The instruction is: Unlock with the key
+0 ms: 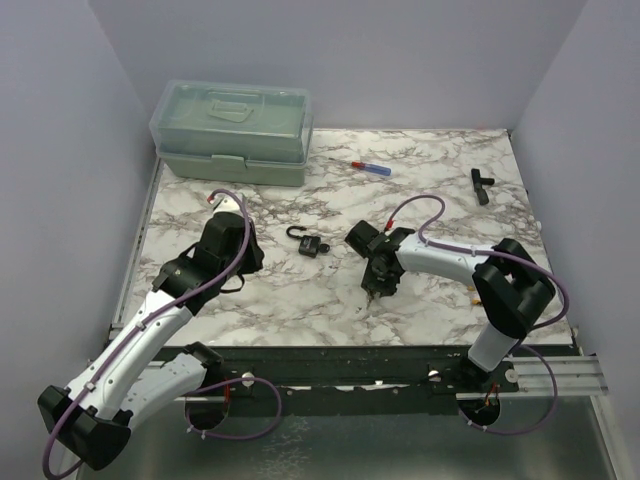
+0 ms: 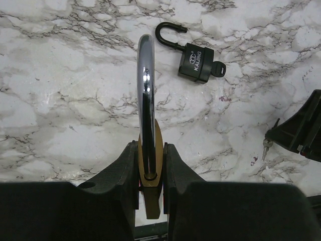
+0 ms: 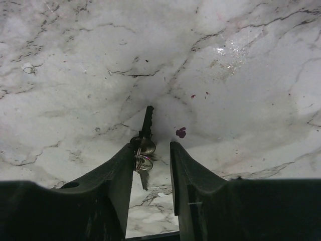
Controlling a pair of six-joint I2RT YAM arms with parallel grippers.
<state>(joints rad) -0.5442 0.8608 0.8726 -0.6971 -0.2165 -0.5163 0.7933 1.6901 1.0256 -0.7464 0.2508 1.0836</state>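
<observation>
Looks down past the right gripper (image 3: 152, 146) onto a marble table (image 3: 241, 60). Straddles a bunch of keys (image 3: 143, 150) without pinching it: one finger (image 3: 118, 170) touching the keys on their left, the other finger (image 3: 183, 165) apart on their right. Above the keys, a dark key blade (image 3: 147, 120) pointing away; just right of it, a purple speck (image 3: 181, 132).

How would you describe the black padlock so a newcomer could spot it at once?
On the marble table, near its middle, in front of the green box, lies the black padlock. Unlike the brass padlock in the left gripper, it lies free, shackle open, key inserted.
</observation>
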